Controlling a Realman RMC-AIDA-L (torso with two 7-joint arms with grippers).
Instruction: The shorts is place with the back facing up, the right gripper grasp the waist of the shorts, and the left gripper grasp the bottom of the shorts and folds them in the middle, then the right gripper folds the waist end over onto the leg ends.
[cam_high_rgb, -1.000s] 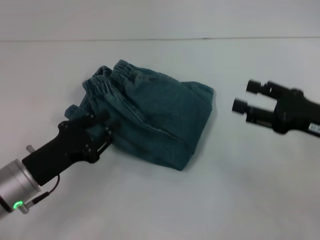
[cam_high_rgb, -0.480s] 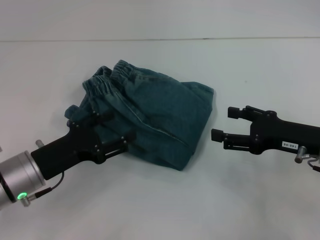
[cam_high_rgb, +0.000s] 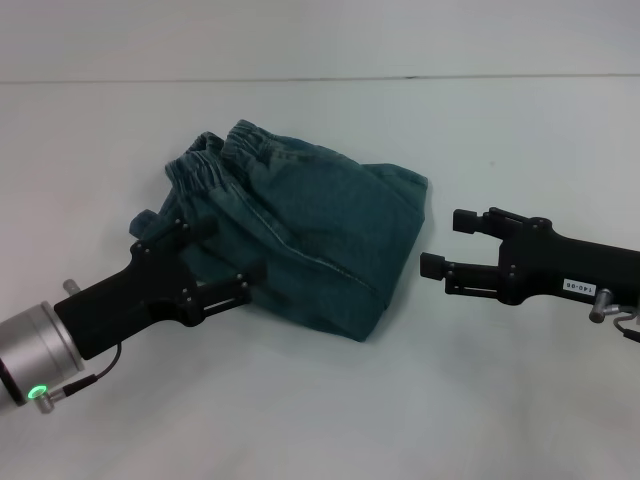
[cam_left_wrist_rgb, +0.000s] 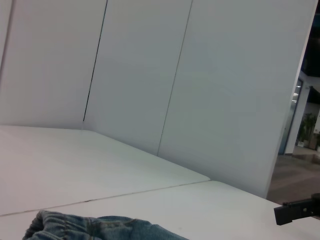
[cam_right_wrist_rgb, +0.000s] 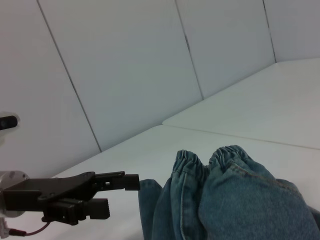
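The teal denim shorts (cam_high_rgb: 320, 230) lie folded in a bundle at the table's middle, with the gathered elastic waist (cam_high_rgb: 222, 148) at the far left. My left gripper (cam_high_rgb: 230, 252) is open at the bundle's near-left edge, its fingers lying over the cloth there. My right gripper (cam_high_rgb: 441, 242) is open just right of the shorts, a small gap away from the hem side. The right wrist view shows the waist (cam_right_wrist_rgb: 220, 160) close up and the left gripper (cam_right_wrist_rgb: 117, 195) beside it. In the left wrist view the waist (cam_left_wrist_rgb: 95, 226) shows, and one finger of the right gripper (cam_left_wrist_rgb: 296, 212).
A white table (cam_high_rgb: 320, 420) carries everything, and its far edge meets a pale wall (cam_high_rgb: 320, 40). White wall panels (cam_left_wrist_rgb: 150, 75) fill the background of both wrist views.
Over the second my right gripper swung in leftward and lower, up to the shorts' right edge. My left gripper opened fully over the cloth, staying nearly in place.
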